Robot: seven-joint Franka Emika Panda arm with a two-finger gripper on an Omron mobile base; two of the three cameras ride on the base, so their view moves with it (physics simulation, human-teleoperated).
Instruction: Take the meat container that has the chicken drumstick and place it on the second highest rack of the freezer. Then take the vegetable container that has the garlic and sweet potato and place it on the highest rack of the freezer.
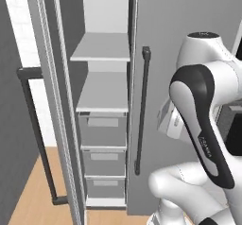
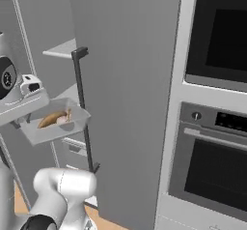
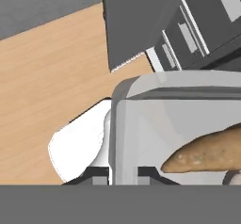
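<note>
My gripper (image 3: 123,173) is shut on the near wall of the vegetable container (image 3: 155,124), a clear rectangular tray. Inside lie the tan sweet potato (image 3: 207,155) and the pale garlic (image 2: 63,120). From the right base view the vegetable container (image 2: 72,127) hangs level in front of the freezer (image 2: 125,79), beside its bar handle, with the sweet potato (image 2: 50,120) along it. The freezer (image 1: 101,11) stands open on its left side. Its highest rack (image 1: 101,47) and the shelf below (image 1: 104,92) show as flat light-grey boards. The meat container and chicken drumstick are out of view.
Three grey drawers (image 1: 103,129) sit under the shelves. The left door (image 1: 14,139) stands swung open with its dark handle (image 1: 35,134). The right door (image 1: 189,11) is closed, with a bar handle (image 1: 143,110). A wall oven (image 2: 217,171) is to the right. The floor (image 3: 47,77) is wood.
</note>
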